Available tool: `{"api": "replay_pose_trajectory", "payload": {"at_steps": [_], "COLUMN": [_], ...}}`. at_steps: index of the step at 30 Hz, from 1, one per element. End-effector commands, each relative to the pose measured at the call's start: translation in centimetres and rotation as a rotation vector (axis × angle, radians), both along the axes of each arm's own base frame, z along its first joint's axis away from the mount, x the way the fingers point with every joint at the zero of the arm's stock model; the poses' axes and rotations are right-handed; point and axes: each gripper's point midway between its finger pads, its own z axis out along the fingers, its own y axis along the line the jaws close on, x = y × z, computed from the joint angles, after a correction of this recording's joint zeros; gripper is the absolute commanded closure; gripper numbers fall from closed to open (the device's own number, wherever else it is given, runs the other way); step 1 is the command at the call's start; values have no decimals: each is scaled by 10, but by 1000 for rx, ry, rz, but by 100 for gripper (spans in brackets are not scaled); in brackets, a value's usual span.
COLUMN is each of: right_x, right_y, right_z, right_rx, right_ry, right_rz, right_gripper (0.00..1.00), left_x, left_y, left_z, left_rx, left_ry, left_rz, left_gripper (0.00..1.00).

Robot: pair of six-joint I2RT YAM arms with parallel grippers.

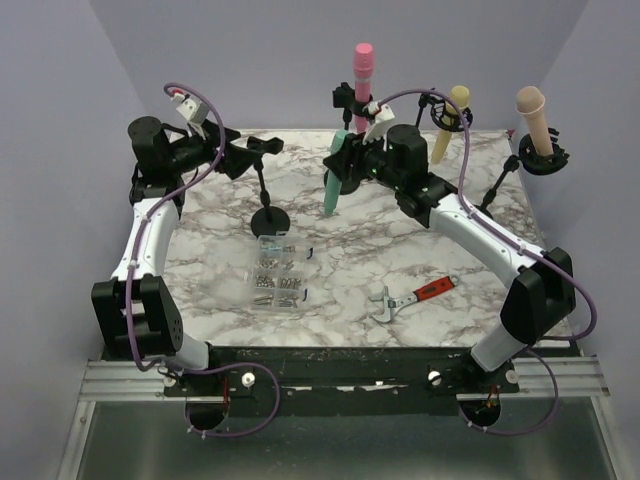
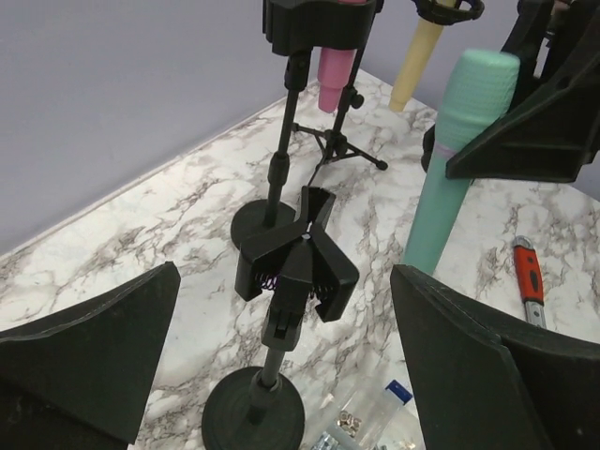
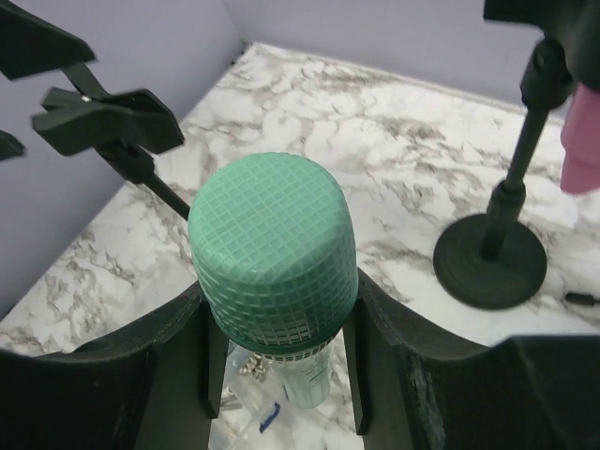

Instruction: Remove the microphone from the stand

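The green microphone point(image 1: 334, 185) hangs tilted just above the centre of the overhead view, out of the stand's clip. We see the right gripper point(image 1: 348, 158) pinching it just under its head, one of the fingers point(image 3: 178, 337) on each side. Left of centre, the left gripper point(image 1: 240, 156) is spread wide, and its wrist view shows the empty stand point(image 2: 295, 267) between the fingers, untouched.
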Motion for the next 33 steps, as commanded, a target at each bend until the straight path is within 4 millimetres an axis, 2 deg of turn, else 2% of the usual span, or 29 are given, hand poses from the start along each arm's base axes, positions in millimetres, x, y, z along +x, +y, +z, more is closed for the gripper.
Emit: {"api": "replay_pose_trajectory", "payload": {"at_steps": [1,5,8,12,17,20,25,28,33], "right_x": [-11,-17,-27,-42,-52,-54,-65,-69,-50], "right_y": [-17,-23,-29,-40,-46,-39,-17,-15,-20], "right_z": [-21,-53,-79,-115,-157,-178,-201,-223,-252], "right_rx": [-25,-85,-127,-193,-273,-292,-261,-273,-290], "right_ry": [108,253,356,485,609,682,812,872,863], "right_rz": [-81,-107,-128,-161,-174,-154,-60,-60,-159], "right_gripper": [99,99,99,99,99,99,99,99,99], "left_x": [-14,-15,-23,-46,-71,-79,-84,-84,-81], "left_y": [1,15,31,34,39,38,33,32,32], "left_z": [46,77,85,80,71,78,82,81,75], "left_rx": [0,-50,-120,-173,-154,-167,-161,-153,-131], "left_ry": [-75,1,123,216,161,152,136,125,122], "left_rz": [51,209,375,447,553,573,550,541,555], "left_gripper": [1,1,1,2,2,2,2,2,2]}}
